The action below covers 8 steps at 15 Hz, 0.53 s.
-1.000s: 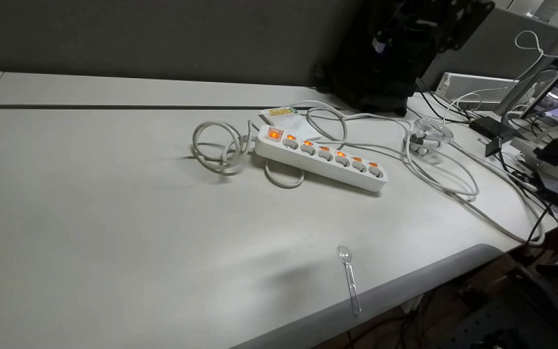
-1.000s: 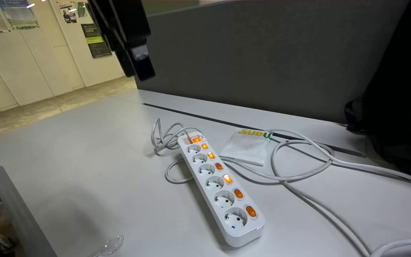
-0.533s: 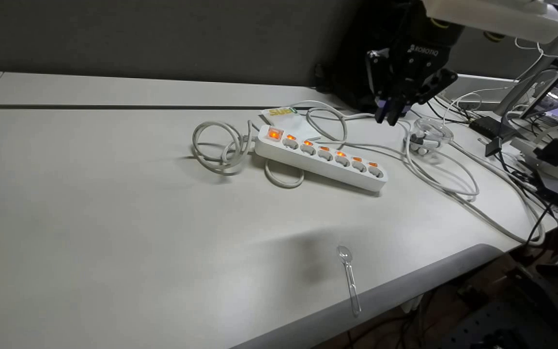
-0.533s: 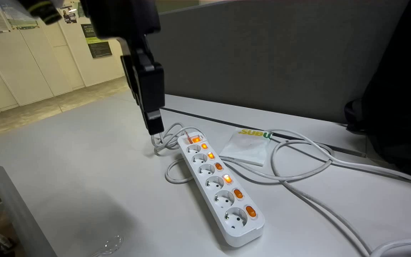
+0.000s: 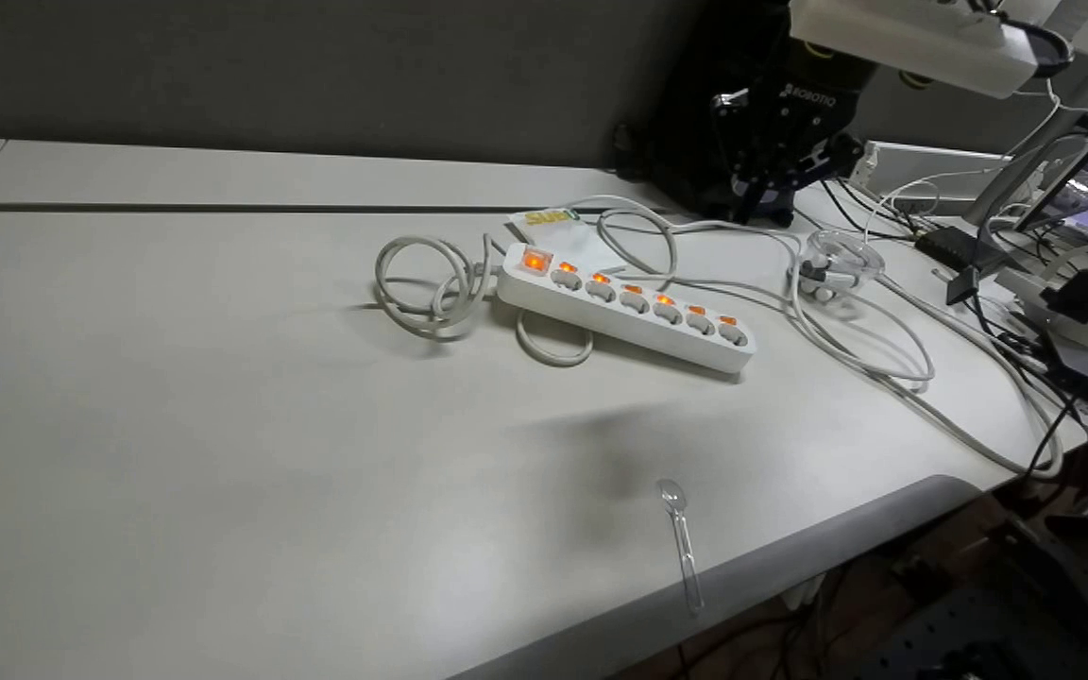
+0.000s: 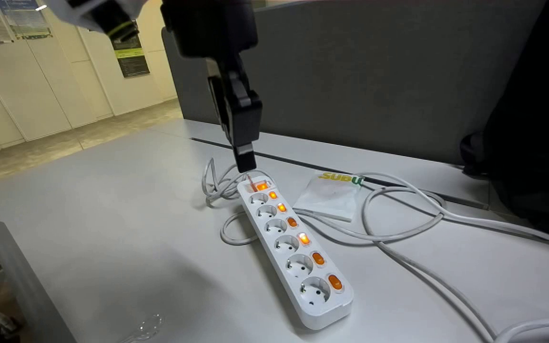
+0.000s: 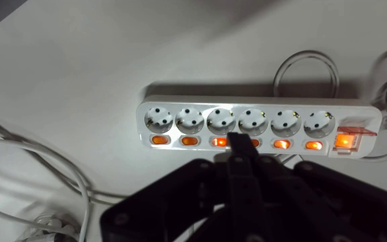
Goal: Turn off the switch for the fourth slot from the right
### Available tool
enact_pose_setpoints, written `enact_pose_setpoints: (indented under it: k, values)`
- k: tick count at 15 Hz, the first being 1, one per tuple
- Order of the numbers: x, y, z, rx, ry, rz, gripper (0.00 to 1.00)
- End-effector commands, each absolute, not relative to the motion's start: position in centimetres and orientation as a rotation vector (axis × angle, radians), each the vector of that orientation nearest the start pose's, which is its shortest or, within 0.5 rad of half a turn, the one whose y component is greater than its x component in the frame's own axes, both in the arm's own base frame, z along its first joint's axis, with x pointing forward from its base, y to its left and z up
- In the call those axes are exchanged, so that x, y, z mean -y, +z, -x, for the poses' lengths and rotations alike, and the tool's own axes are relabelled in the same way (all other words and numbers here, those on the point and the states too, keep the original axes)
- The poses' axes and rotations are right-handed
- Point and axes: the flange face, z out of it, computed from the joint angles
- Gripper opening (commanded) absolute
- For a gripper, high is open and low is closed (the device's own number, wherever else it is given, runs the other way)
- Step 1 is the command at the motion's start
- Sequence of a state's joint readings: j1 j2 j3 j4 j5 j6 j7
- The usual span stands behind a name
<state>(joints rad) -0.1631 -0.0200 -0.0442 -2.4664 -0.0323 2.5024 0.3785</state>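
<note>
A white power strip (image 5: 620,329) with six slots lies on the table, its main switch (image 7: 344,140) glowing orange. In the wrist view, counting from the right, the switch of the fourth slot (image 7: 221,122) is lit; this switch (image 7: 219,142) shows just left of my fingertips. The neighbouring switch (image 7: 255,143), third from the right, is unlit and partly covered by them. Two switches further right glow; the two at the far left are dark. My gripper (image 7: 243,138) is shut with nothing visible between its fingers. In an exterior view the gripper (image 6: 246,164) hangs above the strip, apart from it.
Looped white cables (image 5: 440,293) lie around the strip. A printed white paper packet (image 6: 329,195) is behind it. A clear plastic spoon (image 5: 683,538) lies at the table's front edge. A dark partition (image 6: 374,85) and a black bag (image 6: 541,124) stand at the back.
My gripper has come down into view and shifted toward the power strip. Its fingers, apart a second ago, have come together. The strip and its lit switches look the same.
</note>
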Motion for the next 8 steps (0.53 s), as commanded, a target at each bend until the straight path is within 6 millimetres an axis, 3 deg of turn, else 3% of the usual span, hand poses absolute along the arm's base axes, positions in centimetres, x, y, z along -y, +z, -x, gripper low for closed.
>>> enact_pose_setpoints:
  k: [1, 4, 8]
  values:
    - [10.1, 30.8, -47.1, -0.882, -0.094, 3.029, 0.01]
    - [10.1, 30.8, -47.3, -0.894, -0.095, 3.025, 0.0]
    - [10.7, 30.3, -48.2, -1.039, -0.103, 2.966, 0.0]
